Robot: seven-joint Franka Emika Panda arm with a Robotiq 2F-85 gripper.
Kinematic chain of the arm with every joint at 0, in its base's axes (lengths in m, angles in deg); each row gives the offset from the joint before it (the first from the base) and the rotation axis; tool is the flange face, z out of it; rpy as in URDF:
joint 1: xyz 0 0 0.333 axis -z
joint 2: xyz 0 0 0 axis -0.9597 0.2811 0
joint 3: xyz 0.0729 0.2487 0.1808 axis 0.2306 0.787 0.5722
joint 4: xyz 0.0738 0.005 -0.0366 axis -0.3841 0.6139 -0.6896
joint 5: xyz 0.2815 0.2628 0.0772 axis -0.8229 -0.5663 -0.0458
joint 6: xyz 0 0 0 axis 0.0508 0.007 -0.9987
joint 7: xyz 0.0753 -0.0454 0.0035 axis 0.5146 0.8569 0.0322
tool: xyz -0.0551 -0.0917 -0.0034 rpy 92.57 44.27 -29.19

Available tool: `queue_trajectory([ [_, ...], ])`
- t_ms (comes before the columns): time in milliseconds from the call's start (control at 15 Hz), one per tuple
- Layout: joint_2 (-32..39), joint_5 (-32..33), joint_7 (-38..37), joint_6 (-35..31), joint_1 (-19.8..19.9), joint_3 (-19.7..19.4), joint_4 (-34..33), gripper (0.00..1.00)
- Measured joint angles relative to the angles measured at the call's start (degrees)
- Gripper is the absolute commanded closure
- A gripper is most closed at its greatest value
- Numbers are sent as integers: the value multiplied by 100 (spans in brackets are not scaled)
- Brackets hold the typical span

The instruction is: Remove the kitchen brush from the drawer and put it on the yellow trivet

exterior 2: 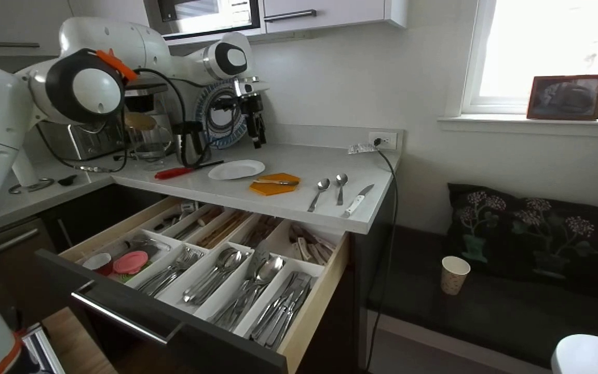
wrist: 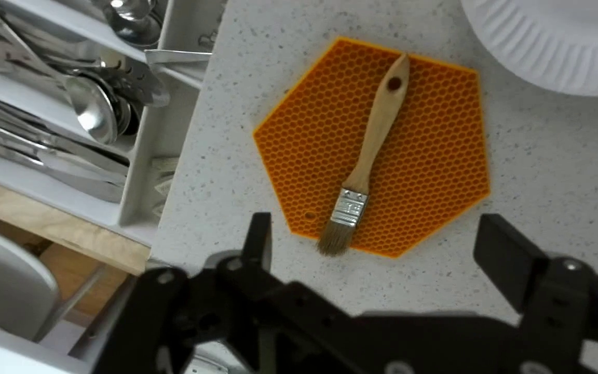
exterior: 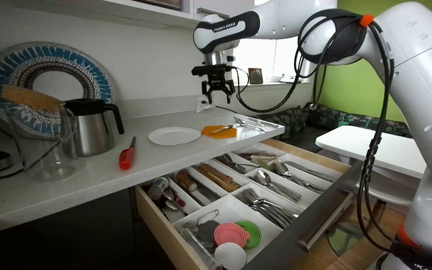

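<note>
The kitchen brush (wrist: 377, 130) has a pale wooden handle, a metal band and brown bristles. It lies flat on the orange-yellow trivet (wrist: 434, 156), its bristles just past the mat's edge. Brush (exterior: 221, 129) and trivet (exterior 2: 268, 190) show on the counter in both exterior views. The drawer (exterior: 294, 225) is pulled out below the counter; its wooden side (wrist: 50, 223) shows in the wrist view. My gripper (wrist: 373, 228) is open and empty. In the exterior views it hangs well above the counter (exterior: 219, 100), pointing down, apart from the brush.
A white plate (exterior: 174, 135) lies beside the trivet. Two spoons (exterior 2: 320, 192) and a knife (exterior 2: 358, 200) lie near the counter's end. A red lighter (exterior: 126, 157), a steel jug (exterior: 92, 129) and a glass pitcher (exterior: 53, 168) stand farther along. A cabinet (exterior 2: 325, 15) hangs above.
</note>
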Motion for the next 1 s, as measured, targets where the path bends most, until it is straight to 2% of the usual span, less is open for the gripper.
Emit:
queue_trajectory([
  [467,-1465,136,1919,-12,-14,273,1693,0],
  [1000,-2911,512,3757,-268,-75,672,3855,0],
])
